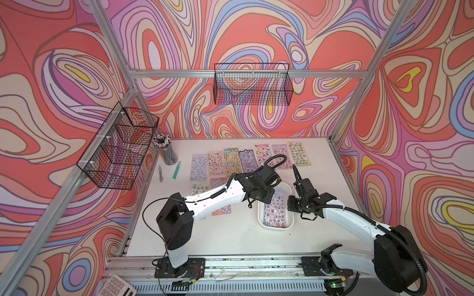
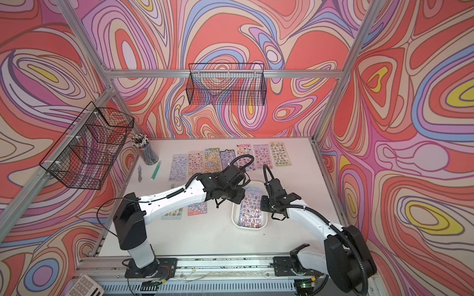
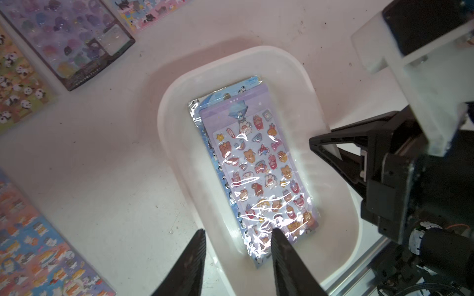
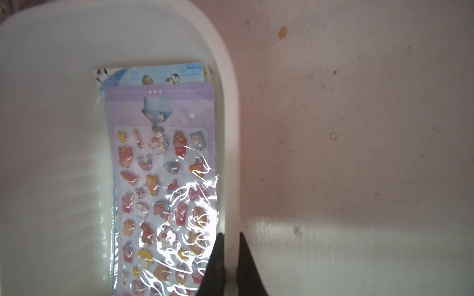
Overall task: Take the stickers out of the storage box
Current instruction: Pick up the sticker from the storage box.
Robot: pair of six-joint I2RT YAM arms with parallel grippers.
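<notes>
Right wrist: right end effector [image 4: 231,234] pinches storage box [image 4: 230,128] rim beside stickers [image 4: 159,179]; left end effector [image 3: 238,230] spread.

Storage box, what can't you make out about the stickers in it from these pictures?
1. Sheet count: in both wrist views the purple top sheet covers all but an edge of the blue penguin sheet; anything deeper is hidden.
2. In both top views the left arm hides part of the storage box at its far end.
3. Left wrist view: part of the top sheet is unclear through glare.
</notes>
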